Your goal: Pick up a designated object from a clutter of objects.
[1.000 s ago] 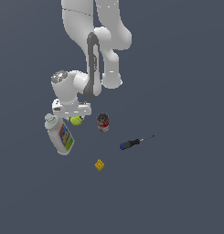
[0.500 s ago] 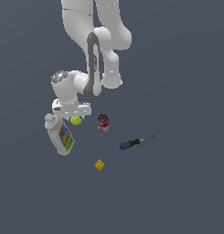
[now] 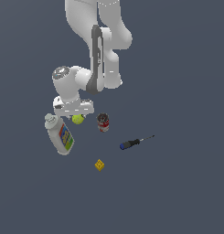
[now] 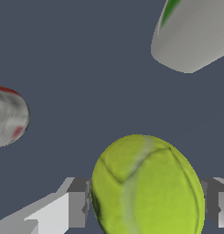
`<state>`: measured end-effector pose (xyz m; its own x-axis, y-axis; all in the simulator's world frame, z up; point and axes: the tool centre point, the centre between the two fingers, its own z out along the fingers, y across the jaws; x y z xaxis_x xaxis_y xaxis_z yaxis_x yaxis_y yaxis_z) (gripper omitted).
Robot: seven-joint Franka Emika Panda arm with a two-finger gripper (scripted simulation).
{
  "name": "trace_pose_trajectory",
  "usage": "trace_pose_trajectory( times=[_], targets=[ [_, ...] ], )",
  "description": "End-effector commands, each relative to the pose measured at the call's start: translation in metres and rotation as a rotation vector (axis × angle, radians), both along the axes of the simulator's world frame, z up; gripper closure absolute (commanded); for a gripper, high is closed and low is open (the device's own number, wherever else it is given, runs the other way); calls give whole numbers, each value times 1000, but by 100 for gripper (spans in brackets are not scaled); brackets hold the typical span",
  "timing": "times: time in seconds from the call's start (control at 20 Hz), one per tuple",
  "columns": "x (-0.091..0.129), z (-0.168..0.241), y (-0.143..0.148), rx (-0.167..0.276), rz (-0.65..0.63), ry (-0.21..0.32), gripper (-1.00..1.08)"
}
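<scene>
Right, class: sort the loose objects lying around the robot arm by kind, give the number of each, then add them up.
Bottles: 1, the white bottle
Balls: 1, the yellow-green tennis ball
Cans: 1, the red can
Screwdrivers: 1, the blue-handled screwdriver
Cubes: 1, the yellow cube
Total: 5

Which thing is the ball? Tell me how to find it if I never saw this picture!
Find the big white robot arm and follow it down to its end effector. Right under it, between the standing white bottle and the small red can, sits the tennis ball. It is the only round thing, yellow-green with pale seam lines, unlike the tiny yellow cube lying farther off.
</scene>
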<state>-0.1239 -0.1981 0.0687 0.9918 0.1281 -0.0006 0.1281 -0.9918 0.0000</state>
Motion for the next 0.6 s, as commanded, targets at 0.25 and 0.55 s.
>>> trace_pose_trajectory(
  times=[0.25,0.55],
  targets=[
    [16,48,30,-2,0,-1,108],
    [33,101,64,-5,0,0,108]
  ],
)
